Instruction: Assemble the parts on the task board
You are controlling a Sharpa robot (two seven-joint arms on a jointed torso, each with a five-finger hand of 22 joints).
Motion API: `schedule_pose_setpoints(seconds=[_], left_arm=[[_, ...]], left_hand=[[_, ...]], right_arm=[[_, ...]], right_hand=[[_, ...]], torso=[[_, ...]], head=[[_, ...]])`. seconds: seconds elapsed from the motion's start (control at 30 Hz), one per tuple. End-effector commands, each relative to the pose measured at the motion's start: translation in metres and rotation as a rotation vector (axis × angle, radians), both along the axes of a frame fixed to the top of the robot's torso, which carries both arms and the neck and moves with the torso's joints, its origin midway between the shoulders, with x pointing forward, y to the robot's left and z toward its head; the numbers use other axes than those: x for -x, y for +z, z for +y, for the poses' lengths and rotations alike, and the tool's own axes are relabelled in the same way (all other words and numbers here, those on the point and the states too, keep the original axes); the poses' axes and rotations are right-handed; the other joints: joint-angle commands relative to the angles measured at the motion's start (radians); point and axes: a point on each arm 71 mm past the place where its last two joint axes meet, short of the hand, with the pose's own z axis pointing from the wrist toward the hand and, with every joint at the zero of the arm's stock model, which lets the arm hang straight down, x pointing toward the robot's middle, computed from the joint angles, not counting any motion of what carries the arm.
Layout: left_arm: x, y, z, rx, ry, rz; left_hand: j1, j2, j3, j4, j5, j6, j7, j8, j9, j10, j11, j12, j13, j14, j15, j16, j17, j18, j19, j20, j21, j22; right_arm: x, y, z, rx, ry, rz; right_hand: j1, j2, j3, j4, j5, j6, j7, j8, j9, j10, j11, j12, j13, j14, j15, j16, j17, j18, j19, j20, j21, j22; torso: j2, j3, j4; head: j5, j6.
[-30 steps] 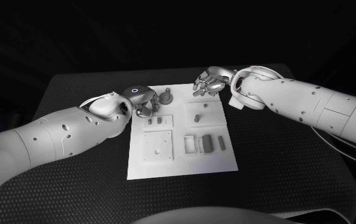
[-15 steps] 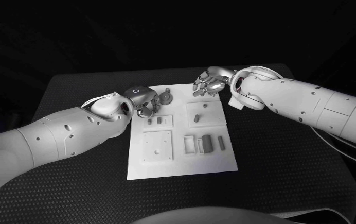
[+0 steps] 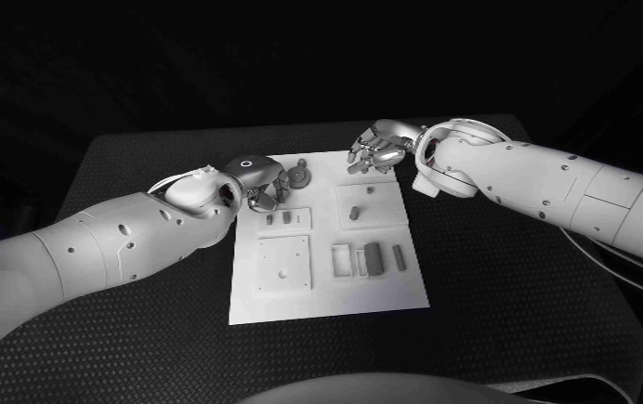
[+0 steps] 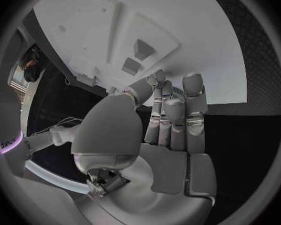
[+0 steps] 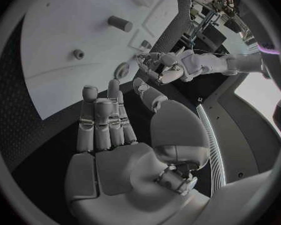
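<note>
The white task board (image 3: 328, 288) lies in the middle of the black table. My left hand (image 3: 266, 187) hovers over its far left corner, fingers curled and nearly closed, most likely with a part in them. Just beside those fingers a round grey disc part (image 3: 303, 177) lies on the board; I cannot tell if they touch. My right hand (image 3: 376, 152) is at the far right corner, fingers extended (image 5: 103, 120) and empty. A short peg (image 3: 355, 211) stands in the board, also seen from the right wrist (image 5: 120, 23). Two small pieces (image 3: 278, 219) sit left of it.
Several narrow grey parts and slots (image 3: 369, 258) sit on the board's right half, and a square raised plate (image 3: 284, 263) on its left. Black table (image 3: 509, 274) surrounds the board on all sides. Both forearms reach in over the table's sides.
</note>
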Motion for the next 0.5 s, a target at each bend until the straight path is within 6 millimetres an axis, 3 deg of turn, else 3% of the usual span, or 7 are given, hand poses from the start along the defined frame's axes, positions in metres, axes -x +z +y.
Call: schedule_pose_setpoints(seconds=[0.03, 0.5], left_arm=[[0.0015, -0.0057, -0.0033, -0.034, -0.007, 0.028], [0.0038, -0.0133, -0.0018, -0.059, -0.011, 0.049]], left_hand=[[-0.002, 0.010, 0.004, 0.001, 0.004, 0.005, 0.004, 0.002, -0.001, 0.025, 0.023, 0.005, 0.000, 0.000, -0.008, 0.002, -0.002, 0.087, -0.003, -0.007, 0.004, 0.021], [-0.004, 0.010, 0.003, 0.001, 0.002, 0.005, 0.004, 0.002, -0.001, 0.025, 0.023, 0.003, 0.000, 0.000, -0.008, 0.002, -0.002, 0.087, -0.004, -0.007, 0.003, 0.020]], right_arm=[[0.0006, 0.0000, 0.0013, -0.003, 0.012, 0.000], [0.0005, 0.0000, 0.0013, -0.003, 0.012, 0.000]], right_hand=[[-0.007, -0.003, -0.001, -0.001, 0.004, 0.010, 0.016, -0.004, 0.001, -0.005, 0.005, 0.004, 0.001, -0.001, -0.004, -0.001, -0.001, 0.012, 0.002, -0.004, -0.002, 0.017], [-0.007, -0.003, -0.001, -0.001, 0.004, 0.010, 0.016, -0.004, 0.001, -0.005, 0.005, 0.004, 0.001, -0.001, -0.004, -0.001, -0.001, 0.012, 0.002, -0.004, -0.002, 0.017]], torso=[[0.000, -0.0002, 0.0004], [0.000, -0.0008, 0.0013]], head=[[0.000, 0.000], [-0.003, -0.002]])
